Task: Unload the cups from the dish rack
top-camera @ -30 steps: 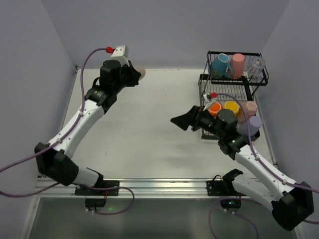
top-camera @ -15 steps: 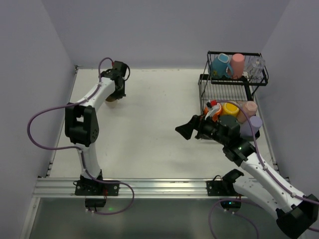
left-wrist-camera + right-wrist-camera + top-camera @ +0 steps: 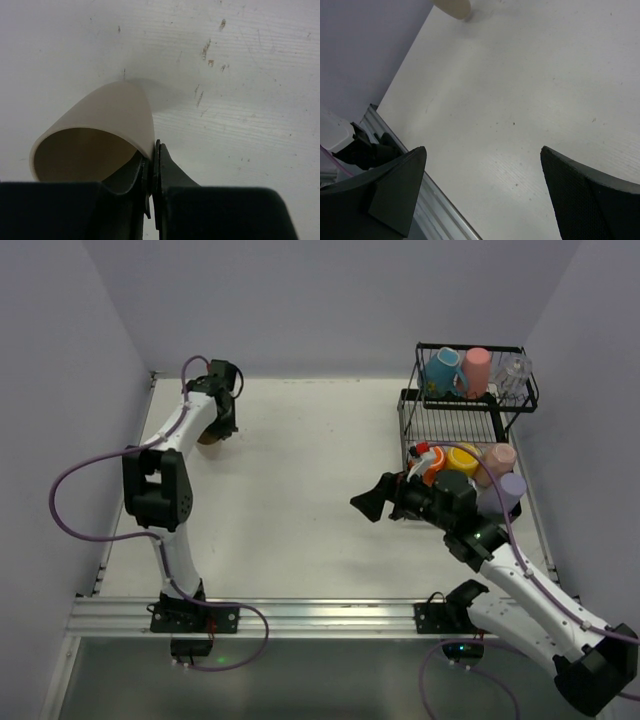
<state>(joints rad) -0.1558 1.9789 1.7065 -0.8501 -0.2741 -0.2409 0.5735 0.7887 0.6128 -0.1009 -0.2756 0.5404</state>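
Observation:
My left gripper (image 3: 216,428) is at the far left of the table, shut on the rim of a beige cup (image 3: 100,132), one finger inside and one outside. The cup is tilted, its far end at the tabletop; it also shows in the top view (image 3: 210,439) and the right wrist view (image 3: 453,7). My right gripper (image 3: 378,498) is open and empty above the table, just left of the black dish rack (image 3: 455,425). Blue (image 3: 441,370), pink (image 3: 476,368) and clear (image 3: 512,372) cups stand on the upper shelf. Orange (image 3: 432,462), yellow (image 3: 463,456), salmon (image 3: 499,457) and lavender (image 3: 509,490) cups are on the lower tray.
Purple walls close the table on the left, back and right. A metal rail (image 3: 320,615) with both arm bases runs along the near edge. The right arm's wrist lies over the front of the rack's lower tray.
My left arm has come down from a raised pose to the table's far left with the beige cup. The right gripper has shifted slightly and stays open.

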